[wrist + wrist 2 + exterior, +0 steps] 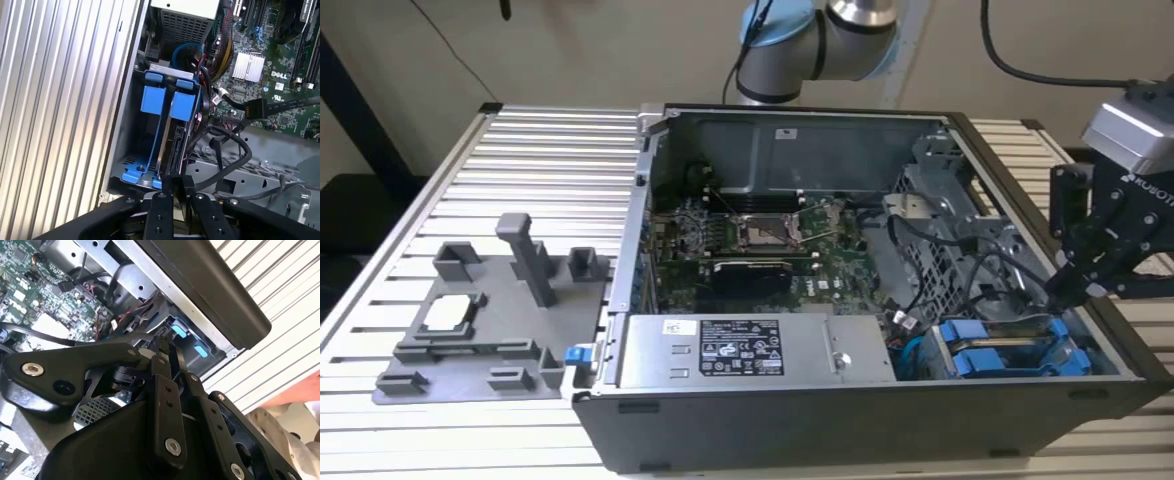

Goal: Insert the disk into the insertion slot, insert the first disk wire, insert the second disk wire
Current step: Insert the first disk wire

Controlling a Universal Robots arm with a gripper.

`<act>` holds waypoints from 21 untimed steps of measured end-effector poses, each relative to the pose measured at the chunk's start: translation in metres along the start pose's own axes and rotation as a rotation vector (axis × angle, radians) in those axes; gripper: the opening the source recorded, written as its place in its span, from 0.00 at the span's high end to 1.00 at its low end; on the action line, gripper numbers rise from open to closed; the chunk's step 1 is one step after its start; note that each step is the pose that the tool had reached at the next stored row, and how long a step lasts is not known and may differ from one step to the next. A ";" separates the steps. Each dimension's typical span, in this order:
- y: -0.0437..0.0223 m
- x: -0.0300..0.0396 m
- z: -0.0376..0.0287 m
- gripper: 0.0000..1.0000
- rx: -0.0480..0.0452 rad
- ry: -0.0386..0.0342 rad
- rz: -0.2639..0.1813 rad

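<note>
The disk stands on edge in the drive bay at the case's corner, clipped in its bright blue carrier; a second blue carrier sits beside it. In the exterior view the blue carriers lie at the lower right of the open computer case. My gripper hangs just above that bay. In the first wrist view my gripper is shut at the disk's near end, and a thick black disk wire curves right up to its tips. Those blue tabs also appear beyond the fingers in the second wrist view.
A grey power supply with a white sticker sits beside the bay. The green motherboard and loose black cables fill the middle of the case. A grey fixture plate lies on the slatted table at the exterior view's left.
</note>
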State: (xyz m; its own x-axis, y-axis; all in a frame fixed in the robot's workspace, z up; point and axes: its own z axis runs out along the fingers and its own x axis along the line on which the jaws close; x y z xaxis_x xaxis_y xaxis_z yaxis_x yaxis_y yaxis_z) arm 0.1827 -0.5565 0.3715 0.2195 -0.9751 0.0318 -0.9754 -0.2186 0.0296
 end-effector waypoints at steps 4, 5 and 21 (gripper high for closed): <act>0.0042 0.0074 0.0004 0.81 0.0003 -0.0002 0.000; 0.0048 0.0086 0.0004 0.81 0.0004 -0.0002 0.000; 0.0122 0.0075 0.0026 0.81 0.0046 -0.0063 0.053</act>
State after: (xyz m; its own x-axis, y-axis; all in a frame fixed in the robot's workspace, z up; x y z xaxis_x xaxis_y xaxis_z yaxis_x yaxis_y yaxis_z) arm 0.1723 -0.5666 0.3695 0.1676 -0.9855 0.0269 -0.9857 -0.1669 0.0235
